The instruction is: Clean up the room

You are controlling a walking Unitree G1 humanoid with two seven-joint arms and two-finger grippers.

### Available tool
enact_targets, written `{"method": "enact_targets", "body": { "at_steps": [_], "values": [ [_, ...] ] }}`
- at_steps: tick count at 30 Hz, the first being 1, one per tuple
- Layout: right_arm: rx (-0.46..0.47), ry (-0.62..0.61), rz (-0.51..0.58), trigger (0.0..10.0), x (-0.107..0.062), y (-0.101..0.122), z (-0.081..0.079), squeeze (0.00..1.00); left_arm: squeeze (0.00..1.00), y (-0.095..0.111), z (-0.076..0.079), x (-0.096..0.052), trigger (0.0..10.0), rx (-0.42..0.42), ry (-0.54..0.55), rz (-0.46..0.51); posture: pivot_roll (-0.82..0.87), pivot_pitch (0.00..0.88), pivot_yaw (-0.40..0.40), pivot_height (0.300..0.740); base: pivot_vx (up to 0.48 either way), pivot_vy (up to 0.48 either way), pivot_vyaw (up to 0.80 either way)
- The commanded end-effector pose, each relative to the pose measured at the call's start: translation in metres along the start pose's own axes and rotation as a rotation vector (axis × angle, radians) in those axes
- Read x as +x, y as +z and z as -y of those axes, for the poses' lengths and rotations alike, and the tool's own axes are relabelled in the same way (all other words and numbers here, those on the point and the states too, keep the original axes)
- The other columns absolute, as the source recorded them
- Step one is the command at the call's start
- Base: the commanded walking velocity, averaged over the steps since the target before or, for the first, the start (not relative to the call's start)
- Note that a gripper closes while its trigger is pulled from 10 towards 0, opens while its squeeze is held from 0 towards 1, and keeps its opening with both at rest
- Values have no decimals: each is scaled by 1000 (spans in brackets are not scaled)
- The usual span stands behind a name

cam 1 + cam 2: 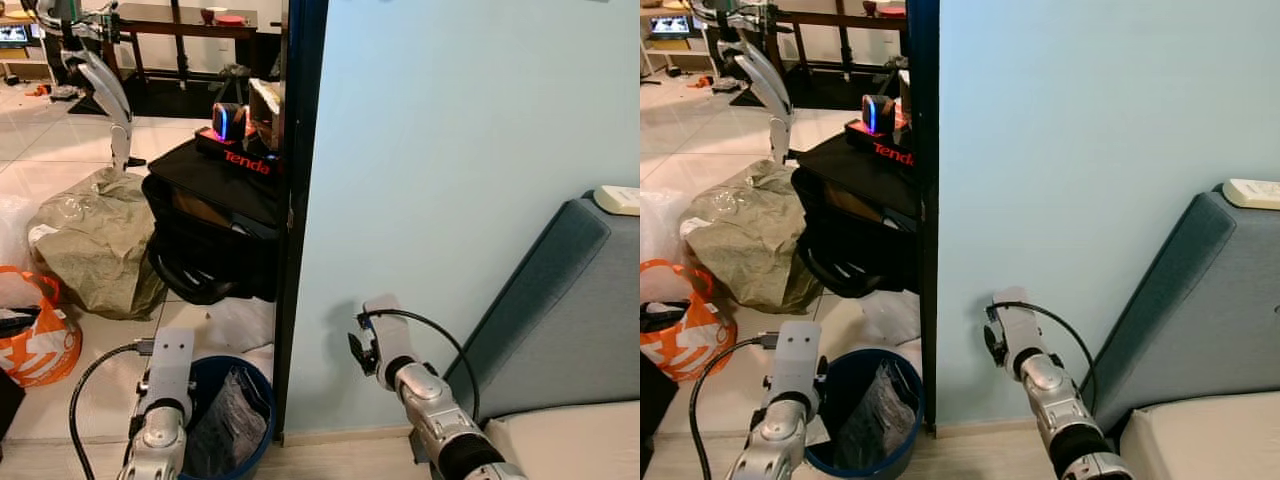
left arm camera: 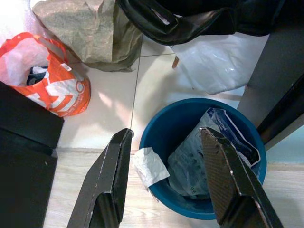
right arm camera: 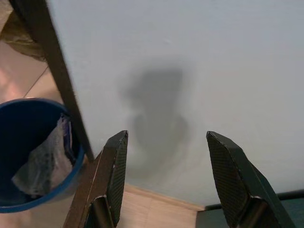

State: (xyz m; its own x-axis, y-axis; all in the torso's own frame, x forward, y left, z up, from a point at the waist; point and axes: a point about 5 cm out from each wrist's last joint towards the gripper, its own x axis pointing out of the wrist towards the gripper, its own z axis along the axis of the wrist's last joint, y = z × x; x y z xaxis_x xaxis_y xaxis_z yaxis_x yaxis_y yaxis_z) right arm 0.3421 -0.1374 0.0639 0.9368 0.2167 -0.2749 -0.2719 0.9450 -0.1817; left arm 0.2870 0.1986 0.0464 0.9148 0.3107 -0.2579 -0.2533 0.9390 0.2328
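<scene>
My left fingers (image 2: 164, 183) hang apart over the blue bin (image 2: 156, 126); a white scrap (image 2: 150, 165) drapes its near rim and could slip floorward. My right fingers (image 3: 173, 178), apart, face the wall.

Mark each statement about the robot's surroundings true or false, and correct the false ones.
1. The blue bin holds a crumpled plastic bag. True.
2. The left hand grips a piece of paper. False: it is open above the bin's rim, holding nothing.
3. An orange bag sits on the tiled floor to the robot's left. True.
4. The right hand is shut on a cloth. False: it is open and empty, facing the pale wall.
5. The bin is tipped over. False: it stands upright beside the dark door frame.
</scene>
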Motion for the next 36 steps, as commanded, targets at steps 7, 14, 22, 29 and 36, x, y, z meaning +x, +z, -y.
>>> {"method": "enact_targets", "body": {
  "at_steps": [7,14,22,29,36],
  "values": [
    [26,-17,-36,10000,-1,-9,-4,0,0,-8,2,-1,10000,-12,-23,-43,68,65,-68,740,0,0,0],
    [43,-60,-116,10000,-4,-22,6,0,0,-10,2,2,10000,0,1,-54,94,66,-81,740,0,0,0],
    [80,-134,-91,10000,-8,-23,19,0,0,-4,10,6,10000,54,-68,-33,59,93,5,740,0,0,0],
    [170,-212,-76,10000,-19,-37,23,0,0,-4,11,10,10000,88,-128,-41,33,99,47,740,0,0,0],
    [156,-132,-125,10000,-20,-46,4,0,0,-23,4,3,10000,-21,-59,-117,45,104,-7,740,0,0,0]
  ]
}}
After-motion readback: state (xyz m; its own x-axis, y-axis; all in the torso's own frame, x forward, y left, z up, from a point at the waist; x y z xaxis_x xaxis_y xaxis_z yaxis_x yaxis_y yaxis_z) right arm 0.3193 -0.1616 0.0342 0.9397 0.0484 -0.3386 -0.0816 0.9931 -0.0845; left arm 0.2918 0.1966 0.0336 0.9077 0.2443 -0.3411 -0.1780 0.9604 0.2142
